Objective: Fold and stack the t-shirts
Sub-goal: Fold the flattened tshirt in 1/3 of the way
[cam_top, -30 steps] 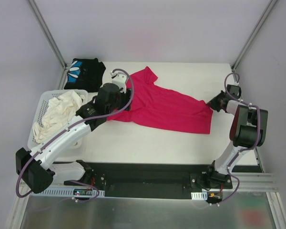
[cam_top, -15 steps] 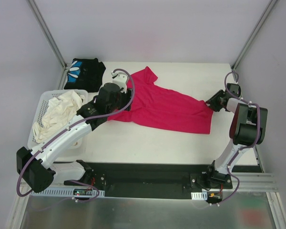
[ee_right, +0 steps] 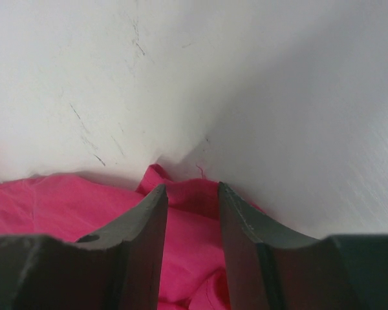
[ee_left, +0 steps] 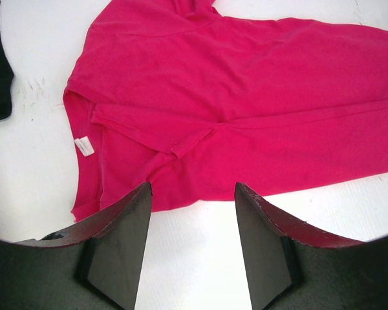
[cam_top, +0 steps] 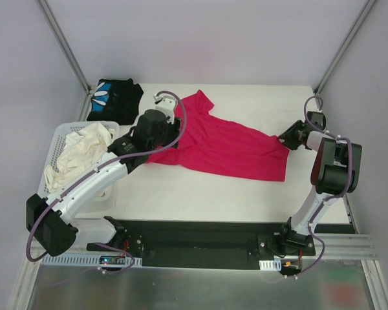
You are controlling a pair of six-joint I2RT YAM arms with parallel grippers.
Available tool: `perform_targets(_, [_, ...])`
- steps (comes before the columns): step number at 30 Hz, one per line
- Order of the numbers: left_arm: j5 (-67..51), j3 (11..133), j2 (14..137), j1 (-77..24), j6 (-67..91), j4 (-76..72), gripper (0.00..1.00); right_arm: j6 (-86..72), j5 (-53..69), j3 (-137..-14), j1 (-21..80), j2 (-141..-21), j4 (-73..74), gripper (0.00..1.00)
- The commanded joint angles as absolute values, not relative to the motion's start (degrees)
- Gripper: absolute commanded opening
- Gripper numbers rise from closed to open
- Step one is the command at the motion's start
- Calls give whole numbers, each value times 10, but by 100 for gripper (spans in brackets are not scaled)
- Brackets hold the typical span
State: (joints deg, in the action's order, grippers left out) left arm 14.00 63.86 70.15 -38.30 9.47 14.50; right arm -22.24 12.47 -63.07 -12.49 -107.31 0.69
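Worktop (cam_top: 200,194): white, with a bare strip just beyond the arm bases.
Basket (cam_top: 53,147): white lattice at the near-left edge of the worktop, heaped with pale cloth (cam_top: 77,152).
Left pincer (ee_left: 193,194): fingers parted roughly halfway with nothing between them. It hangs over the near hem at the left end of the magenta t-shirt.
Magenta t-shirt (cam_top: 226,147): spread across mid-worktop from far-left to near-right. One sleeve points to the far side, and a small white label shows near its left edge.
Right pincer (ee_right: 190,194): fingers parted, straddling the magenta shirt's right corner. The cloth in the gap looks loose rather than pinched, though the view is tight.
Black t-shirt (cam_top: 116,97): folded at the far-left corner with its blue-and-white print up, apart from the magenta one.
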Motion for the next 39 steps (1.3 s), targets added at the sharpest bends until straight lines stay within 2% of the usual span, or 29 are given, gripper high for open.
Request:
perform_targets(1, [149, 667, 716, -388, 82, 140, 53, -225, 128, -666, -119, -1093, 11, 38])
perform_targets(3, [149, 670, 722, -388, 82, 138, 53, -224, 128, -672, -118, -1099, 11, 37])
perform_targets(6, [150, 672, 729, -388, 81, 137, 53, -223, 129, -681, -118, -1107, 13, 27])
perform_targets(10, [154, 673, 731, -388, 82, 137, 53, -224, 132, -686, -118, -1112, 13, 6])
perform_targets(12, [157, 672, 730, -388, 81, 136, 53, -225, 133, -688, -118, -1114, 13, 2])
perform_targets(36, [153, 674, 733, -388, 85, 134, 53, -211, 119, -813, -135, -1165, 82, 1])
perform_targets(38, [152, 672, 732, -388, 87, 134, 53, -210, 120, -791, -135, -1155, 83, 9])
perform_targets(39, [151, 672, 731, -388, 87, 135, 53, -211, 120, -782, -135, -1144, 81, 16])
